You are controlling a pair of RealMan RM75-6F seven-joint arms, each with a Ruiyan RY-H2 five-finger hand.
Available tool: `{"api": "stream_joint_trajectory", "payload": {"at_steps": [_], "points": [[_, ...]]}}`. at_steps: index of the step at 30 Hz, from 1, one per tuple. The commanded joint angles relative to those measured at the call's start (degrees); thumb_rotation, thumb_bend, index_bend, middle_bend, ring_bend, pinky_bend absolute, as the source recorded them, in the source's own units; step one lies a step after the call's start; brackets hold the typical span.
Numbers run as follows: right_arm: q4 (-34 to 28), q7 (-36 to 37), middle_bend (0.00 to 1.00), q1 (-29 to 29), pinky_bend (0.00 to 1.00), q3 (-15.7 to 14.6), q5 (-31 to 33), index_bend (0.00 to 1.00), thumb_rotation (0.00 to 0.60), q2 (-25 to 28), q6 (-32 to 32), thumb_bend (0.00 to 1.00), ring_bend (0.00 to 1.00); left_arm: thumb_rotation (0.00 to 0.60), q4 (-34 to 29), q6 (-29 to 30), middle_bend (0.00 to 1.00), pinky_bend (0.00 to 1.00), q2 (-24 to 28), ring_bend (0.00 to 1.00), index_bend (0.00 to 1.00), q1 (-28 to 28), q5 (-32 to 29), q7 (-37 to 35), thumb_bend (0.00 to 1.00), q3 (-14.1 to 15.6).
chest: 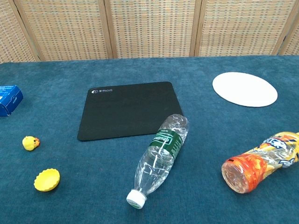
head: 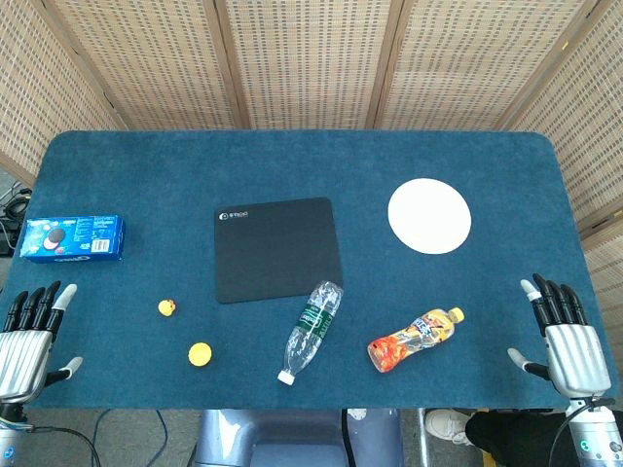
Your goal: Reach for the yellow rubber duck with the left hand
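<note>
Two silver robot hands, left [head: 27, 336] and right [head: 565, 336], at the near corners of the blue carpeted table [head: 292, 161], fingers apart, holding nothing. Black rectangular mat [head: 276, 249] mid-surface; white round plate [head: 429, 217] toward the right edge. Small yellow rubber duck [head: 167, 308] near the left front edge, well apart from the left hand, beside a yellow round cap [head: 200, 354].

We find a rectangular worktop covered in dark teal carpet-like fabric [head: 292, 161], its corners rounded. Behind and to both sides of it stand folding screens of woven tan rattan in light wooden frames [head: 302, 58]. We note grey floor and dark cables [head: 12, 206] beyond the left edge. Lighting is even, without hard shadows.
</note>
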Motion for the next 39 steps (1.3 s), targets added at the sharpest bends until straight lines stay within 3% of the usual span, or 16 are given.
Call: {"api": "stream_joint_trajectory", "payload": {"at_steps": [1,26,33,39], "points": [[0.00,0.10,0.00,-0.07,0.02,-0.07,-0.12,0.02,0.600,0.07,0.12,0.00,0.00,0.600,-0.02,0.10,0.00,0.00,-0.01,0.00,0.00,0.05,0.05,0.04,0.16,0.02],[-0.31,0.30,0.00,0.03,0.02,-0.06,0.87,0.02,0.600,0.27,-0.98,0.00,0.00,0.600,1.59,-0.30,0.00,0.00,-0.73,0.00,0.00,-0.70,0.64,-3.97,0.16,-0.69],[-0.64,0.16,0.00,-0.12,0.02,-0.24,0.77,0.02,0.600,0.48,-0.91,0.00,0.00,0.600,3.56,-3.73,0.00,0.00,-0.74,0.00,0.00,-3.04,0.17,-7.65,0.17,-1.46],[-1.16,-0.15,0.00,-0.24,0.02,-0.29,0.72,0.02,0.600,0.66,-0.79,0.00,0.00,0.600,6.83,-10.99,0.00,0.00,-0.96,0.00,0.04,-7.49,-2.28,-10.21,0.18,-2.81]]}}
